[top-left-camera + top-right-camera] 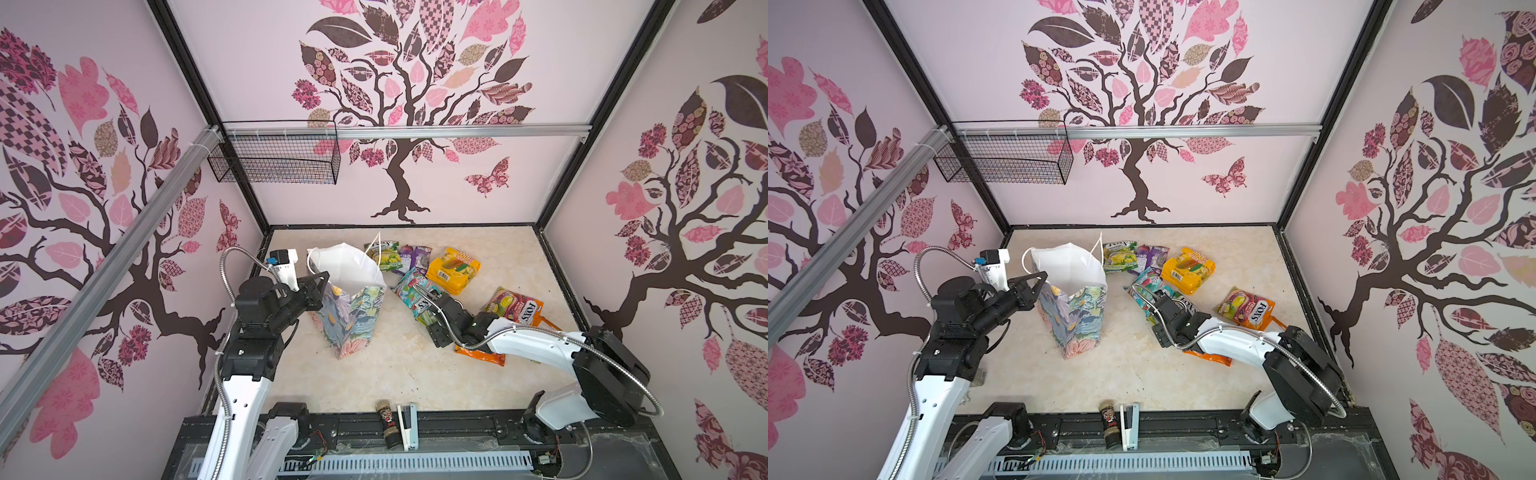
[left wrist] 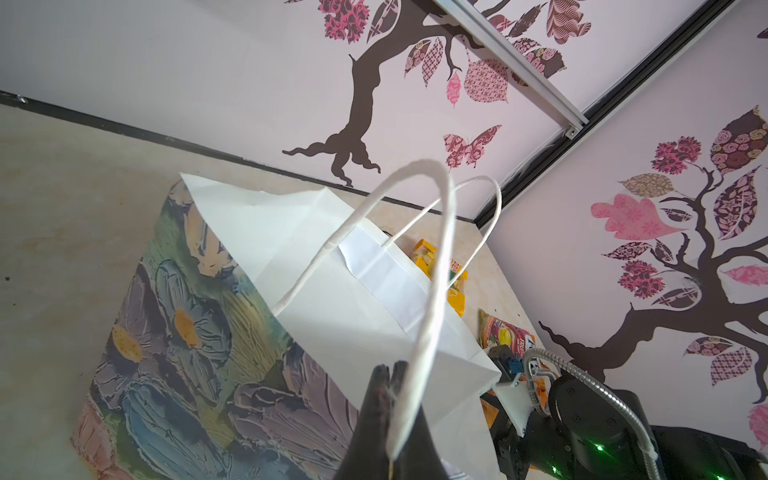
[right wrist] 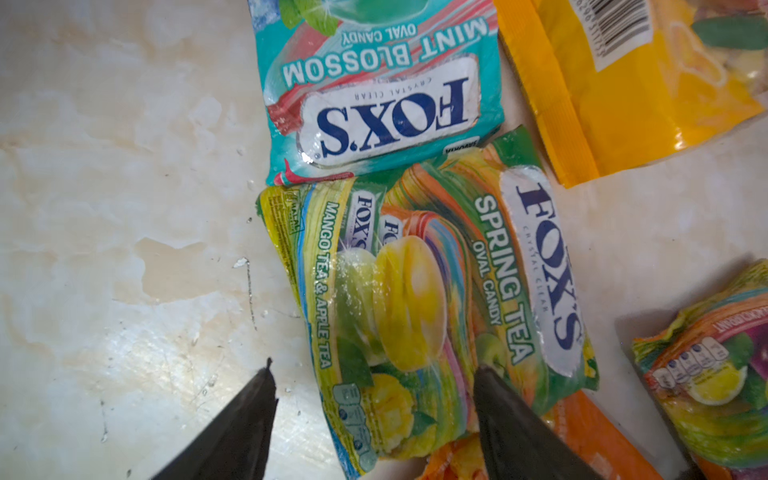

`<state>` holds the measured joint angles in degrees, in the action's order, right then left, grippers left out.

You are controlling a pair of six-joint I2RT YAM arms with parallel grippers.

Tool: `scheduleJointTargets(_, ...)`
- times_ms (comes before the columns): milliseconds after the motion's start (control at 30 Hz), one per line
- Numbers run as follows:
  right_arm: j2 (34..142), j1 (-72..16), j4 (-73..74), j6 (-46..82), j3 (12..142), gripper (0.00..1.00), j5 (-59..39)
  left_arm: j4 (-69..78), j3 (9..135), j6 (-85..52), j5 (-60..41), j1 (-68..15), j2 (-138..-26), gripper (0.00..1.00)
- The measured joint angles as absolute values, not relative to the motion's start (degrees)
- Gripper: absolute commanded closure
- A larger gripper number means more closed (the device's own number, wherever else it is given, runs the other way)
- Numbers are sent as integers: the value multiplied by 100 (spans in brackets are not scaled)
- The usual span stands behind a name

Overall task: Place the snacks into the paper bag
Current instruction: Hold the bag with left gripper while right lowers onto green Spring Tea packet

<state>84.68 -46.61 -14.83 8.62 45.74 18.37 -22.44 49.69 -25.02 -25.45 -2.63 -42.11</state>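
The floral paper bag (image 1: 353,316) stands upright and open at mid-left. My left gripper (image 1: 321,277) is at its rim, shut on the white cord handle (image 2: 432,291). Several snacks lie to the right of the bag: a green-yellow packet (image 1: 384,253), a purple one (image 1: 415,257), a yellow one (image 1: 453,270), a teal one (image 1: 409,291) and an orange-pink FOX'S packet (image 1: 515,307). My right gripper (image 3: 372,365) is open, low over a green-yellow Spring Tea packet (image 3: 415,291). One finger is over the packet and the other over bare table. A teal Mint Blossom packet (image 3: 382,95) lies just beyond.
An orange packet (image 1: 482,355) lies partly under my right arm. A dark spice jar (image 1: 386,424) and a white stapler (image 1: 407,426) sit at the table's front edge. A black wire basket (image 1: 274,153) hangs on the back-left rail. Walls close in three sides.
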Motion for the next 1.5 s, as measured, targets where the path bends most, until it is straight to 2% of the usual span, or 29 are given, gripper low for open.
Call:
scheduleJointTargets(400, 8833, -4897, -1719, 967, 4692, 21, 2137, -2764, 4974, -2078, -2587, -183, -3820, 100)
scheduleJointTargets(933, 9391, -4901, -2259, 1317, 5094, 22, 2519, -3437, 5026, -1809, -2169, -152, -3979, 100)
scheduleJointTargets(1433, 9620, -4932, -2453, 1437, 5306, 43, 2615, -3544, 5124, -1581, -2069, -152, -3570, 100)
scheduleJointTargets(1500, 9631, -4932, -2449, 1457, 5308, 49, 2611, -3485, 5116, -1601, -2086, -152, -3562, 100)
